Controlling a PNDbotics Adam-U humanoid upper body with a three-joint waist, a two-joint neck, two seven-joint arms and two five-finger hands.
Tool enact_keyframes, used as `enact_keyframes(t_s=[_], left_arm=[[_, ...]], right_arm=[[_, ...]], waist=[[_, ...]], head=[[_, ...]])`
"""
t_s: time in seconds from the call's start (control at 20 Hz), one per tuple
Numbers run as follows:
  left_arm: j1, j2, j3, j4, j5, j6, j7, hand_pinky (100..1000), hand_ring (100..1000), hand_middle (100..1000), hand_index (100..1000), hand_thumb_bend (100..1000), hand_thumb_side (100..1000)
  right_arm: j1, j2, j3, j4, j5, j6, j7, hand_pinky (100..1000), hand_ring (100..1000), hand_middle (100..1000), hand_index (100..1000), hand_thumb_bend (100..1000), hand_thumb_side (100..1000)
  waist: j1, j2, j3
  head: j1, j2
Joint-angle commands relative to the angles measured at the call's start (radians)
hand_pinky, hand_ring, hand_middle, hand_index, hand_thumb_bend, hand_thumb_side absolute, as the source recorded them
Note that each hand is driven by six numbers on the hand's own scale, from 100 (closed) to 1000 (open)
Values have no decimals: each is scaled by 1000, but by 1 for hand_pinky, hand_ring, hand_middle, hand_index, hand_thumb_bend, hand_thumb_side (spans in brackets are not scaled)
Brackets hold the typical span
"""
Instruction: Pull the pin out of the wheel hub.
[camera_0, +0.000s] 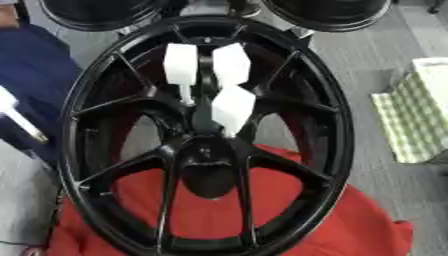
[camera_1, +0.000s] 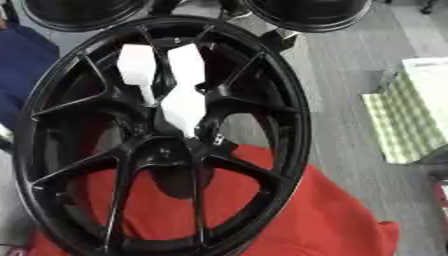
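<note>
A large black spoked wheel (camera_0: 96, 80) stands tilted on a red cloth and fills both views. Its hub (camera_0: 206, 147) sits where the spokes meet, with a dark bore just below. Three white blocks on thin stems stand in the wheel around its hub. My right hand shows in no view. The lowest white block touches the hub's upper edge. A thin white stem (camera_0: 186, 95) hangs under the left block, above the hub. My left hand shows in no view.
The red cloth (camera_0: 350, 225) covers the stand under the wheel. Two more black wheels (camera_1: 306, 12) lie at the top edge. A green checked cloth (camera_0: 411, 120) lies on the grey floor to the right. Blue fabric (camera_0: 35, 65) and a white stick (camera_0: 17, 117) are at the left.
</note>
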Motion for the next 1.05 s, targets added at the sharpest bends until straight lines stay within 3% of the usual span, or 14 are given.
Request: enact_keyframes(t_s=[0.05, 0.1, 0.25, 0.75, 1.05], left_arm=[[-19, 28, 8, -37, 5, 17, 49, 837, 707, 639, 778, 100, 579], [-21, 23, 6, -56, 16, 24, 78, 822, 673, 603, 759, 100, 523], [-19, 11, -10, -133, 64, 41, 151, 806, 645, 574, 743, 100, 500], [34, -31, -76, -447, 169, 146, 425, 803, 631, 559, 749, 100, 518], [100, -92, -93, -624, 196, 175, 592, 805, 625, 553, 746, 100, 536]], right_arm=[[-11, -27, -12, -19, 12, 4, -1, 428, 576, 510, 714, 463, 670], [-12, -27, -11, -20, 13, 5, -1, 428, 576, 510, 714, 462, 669], [-15, -27, -9, -22, 15, 6, -1, 428, 576, 510, 714, 465, 664], [-26, -27, -1, -40, 31, 17, -1, 429, 576, 510, 715, 467, 655], [-33, -24, 1, -54, 41, 28, -1, 430, 576, 510, 715, 468, 646]], waist=[[0, -22, 1], [0, -22, 1], [-2, -23, 1], [-7, -24, -1], [-12, -19, -3]], head=[[3, -13], [3, -13], [5, -14], [10, -20], [10, -27]])
